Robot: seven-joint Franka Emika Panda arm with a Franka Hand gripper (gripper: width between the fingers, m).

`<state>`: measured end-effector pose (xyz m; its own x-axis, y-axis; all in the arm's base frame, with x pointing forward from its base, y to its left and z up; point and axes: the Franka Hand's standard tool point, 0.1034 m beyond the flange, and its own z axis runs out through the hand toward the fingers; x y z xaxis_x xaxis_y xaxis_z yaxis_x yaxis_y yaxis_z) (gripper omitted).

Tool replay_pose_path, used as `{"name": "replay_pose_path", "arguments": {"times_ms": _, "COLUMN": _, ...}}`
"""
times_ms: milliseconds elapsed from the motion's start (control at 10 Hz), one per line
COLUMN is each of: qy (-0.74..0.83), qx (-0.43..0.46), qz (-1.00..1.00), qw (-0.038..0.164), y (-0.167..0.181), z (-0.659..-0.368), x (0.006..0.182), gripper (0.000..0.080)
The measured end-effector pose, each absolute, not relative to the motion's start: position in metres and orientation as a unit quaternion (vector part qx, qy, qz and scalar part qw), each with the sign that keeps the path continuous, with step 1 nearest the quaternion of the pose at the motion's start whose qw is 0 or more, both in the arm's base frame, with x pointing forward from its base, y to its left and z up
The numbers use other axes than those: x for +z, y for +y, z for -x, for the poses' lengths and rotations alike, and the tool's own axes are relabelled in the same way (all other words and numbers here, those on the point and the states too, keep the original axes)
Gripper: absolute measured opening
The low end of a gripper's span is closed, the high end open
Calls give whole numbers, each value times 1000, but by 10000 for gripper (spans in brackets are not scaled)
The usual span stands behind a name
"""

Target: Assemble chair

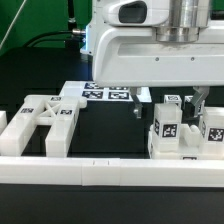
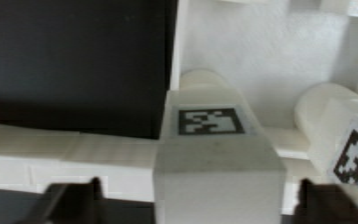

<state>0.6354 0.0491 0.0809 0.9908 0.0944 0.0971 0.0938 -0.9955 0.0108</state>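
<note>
Claw point(image 1: 168, 103) in the exterior view hangs straight down from the arm's white wrist at that view's right, its two dark fingers set apart to either side of an upright post point(image 1: 168, 128) of the chair. That post stands on the black table just behind the long white border rail point(image 1: 110, 172), with a second post point(image 1: 212, 130) just beside it toward the exterior view's right. The cross-braced frame point(image 1: 48, 120) lies well apart at the exterior view's left, and the marker board point(image 1: 108, 95) lies flat behind, between the two groups. The arm reaches in from above, so the approach reads as vertical, with the wrist level. In the wrist view the claw point(image 2: 194, 200) straddles the same post point(image 2: 208, 160), whose tagged side faces the camera. A gap shows between each finger point(image 2: 73, 200) and the post's flanks, so the jaws are not yet clamped on it and nothing is held. The second post point(image 2: 336, 125) crowds one finger's side. I judge the post light, rigid and smooth-sided. A squeeze across its two flat flanks, a little below the top, should hold, though slick plastic may slip if taken off-centre, and that finger needs to clear the neighbour.
</note>
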Motion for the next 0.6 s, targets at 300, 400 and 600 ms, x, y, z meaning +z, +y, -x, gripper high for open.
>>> {"name": "replay_pose_path", "arguments": {"times_ms": 300, "qy": 34, "qx": 49, "qz": -998, "qw": 2, "y": 49, "z": -635, "x": 81, "gripper": 289}}
{"name": "replay_pose_path", "arguments": {"times_ms": 400, "qy": 34, "qx": 49, "qz": -998, "qw": 2, "y": 49, "z": -636, "x": 81, "gripper": 289}}
{"name": "replay_pose_path", "arguments": {"times_ms": 600, "qy": -5, "qx": 49, "qz": -999, "qw": 0, "y": 49, "z": -635, "x": 81, "gripper": 289}}
